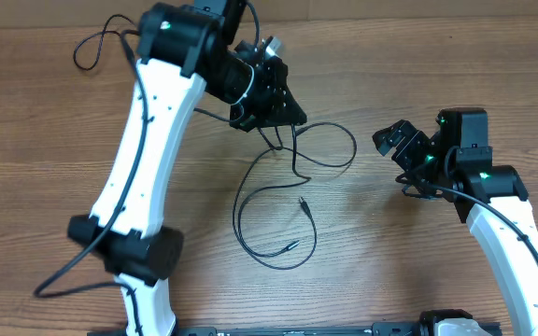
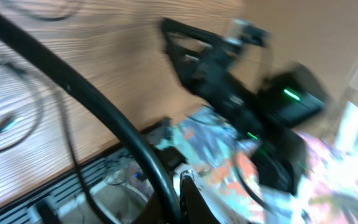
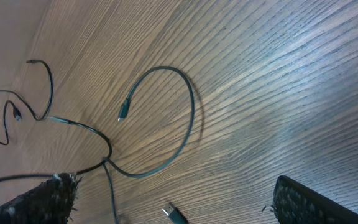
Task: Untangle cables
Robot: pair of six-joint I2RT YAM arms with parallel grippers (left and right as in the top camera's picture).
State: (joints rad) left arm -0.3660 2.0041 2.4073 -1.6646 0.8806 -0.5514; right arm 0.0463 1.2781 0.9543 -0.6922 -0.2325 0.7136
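Cables: thin black cords in a loose tangle on the wooden table, right below the left gripper. Looks like a bunch-up just under that gripper's tip, then a fan-out from there. Seeing one open loop swinging out to the right of the left gripper, and a bigger loop dropping well below it. Spotting two small plug ends down in that lower stretch, apart from each other, both flat on the wood.

Same deal from the right wrist view: a curved cord ending in a plug tip, a crossing point for several strands, and a silvery plug down at the bottom edge.

Left gripper: jaws together, no gap. Can't tell whether pinching a strand or just parked over the bunch. Left wrist view is way too blurry to help.

Right gripper: off to the right of the left gripper, well apart from it, jaws spread wide, gripping nothing, over bare wood and clear of the cords.

Also seeing another thin black loop up and to the left of the left gripper, beside the white arm. Can't say whether cable or arm wiring.
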